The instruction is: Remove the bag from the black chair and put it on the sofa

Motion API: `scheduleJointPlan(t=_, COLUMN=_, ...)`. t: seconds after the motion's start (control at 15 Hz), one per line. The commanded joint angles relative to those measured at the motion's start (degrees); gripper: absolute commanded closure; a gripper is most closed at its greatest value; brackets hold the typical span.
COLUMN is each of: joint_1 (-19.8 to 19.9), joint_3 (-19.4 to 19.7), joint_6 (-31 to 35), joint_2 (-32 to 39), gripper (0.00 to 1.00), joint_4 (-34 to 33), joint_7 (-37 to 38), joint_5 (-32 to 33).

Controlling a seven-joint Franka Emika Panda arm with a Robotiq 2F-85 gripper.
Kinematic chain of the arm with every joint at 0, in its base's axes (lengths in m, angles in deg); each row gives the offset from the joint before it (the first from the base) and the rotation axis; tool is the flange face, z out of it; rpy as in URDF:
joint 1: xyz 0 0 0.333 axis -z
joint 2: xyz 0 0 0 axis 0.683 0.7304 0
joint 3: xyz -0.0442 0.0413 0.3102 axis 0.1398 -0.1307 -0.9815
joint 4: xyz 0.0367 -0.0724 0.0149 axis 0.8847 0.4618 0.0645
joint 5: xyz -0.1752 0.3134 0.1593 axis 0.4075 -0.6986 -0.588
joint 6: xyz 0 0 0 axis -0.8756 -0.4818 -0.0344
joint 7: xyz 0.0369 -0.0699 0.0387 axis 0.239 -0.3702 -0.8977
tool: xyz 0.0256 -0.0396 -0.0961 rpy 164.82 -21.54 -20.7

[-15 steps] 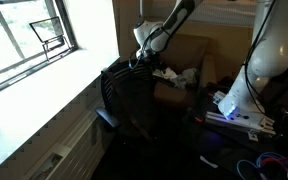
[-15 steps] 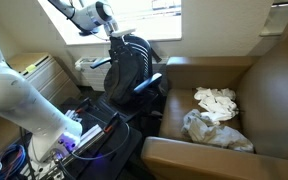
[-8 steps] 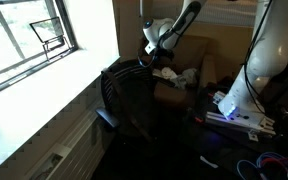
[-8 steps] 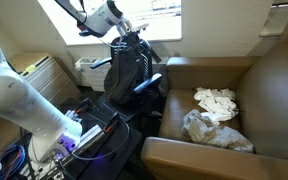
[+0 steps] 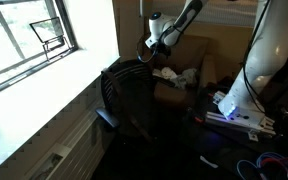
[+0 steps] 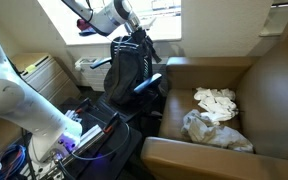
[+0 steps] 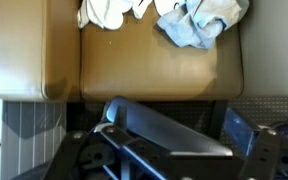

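Snagging of the bag (image 6: 127, 66) on the chair (image 5: 122, 95) is feared if hauled right toward the sofa (image 6: 274, 90); gripper (image 6: 139, 38) is fully open

Sitting corner fitted out as a robot workspace. A brown leather sofa (image 6: 234, 70) with crumpled cloths (image 6: 216, 100) on its seat, a black chair (image 5: 129, 95) and a sunlit window (image 5: 29, 35) with a deep sill indicate a living room or lounge (home or office cannot be told); coiled cables (image 5: 269, 160) and the white arm's own lit base mark the test rig
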State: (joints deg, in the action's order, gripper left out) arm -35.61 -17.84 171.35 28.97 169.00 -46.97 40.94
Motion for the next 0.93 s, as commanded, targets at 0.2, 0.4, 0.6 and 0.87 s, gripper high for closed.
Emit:
scheduleJointPlan(t=0.2, joint_1=-1.22, joint_3=-1.3, joint_6=-0.94, joint_2=-2.11, gripper=0.0, joint_4=1.27, joint_7=-8.81, joint_5=-9.37)
scheduleJointPlan(t=0.4, joint_1=-2.54, joint_3=-0.79, joint_6=-4.59, joint_2=1.61, gripper=0.0, joint_4=-3.52, joint_7=-5.36, joint_5=-8.81)
scheduleJointPlan(t=0.6, joint_1=-3.12, joint_3=-6.44, joint_6=-6.02, joint_2=8.86, gripper=0.0, joint_4=-11.5, joint_7=-12.98, joint_5=-18.21)
scheduleJointPlan(t=0.87, joint_1=-3.73, joint_3=-13.96, joint_6=-12.68, joint_2=18.84, gripper=0.0, joint_4=-25.02, joint_7=-22.43, joint_5=-30.98)
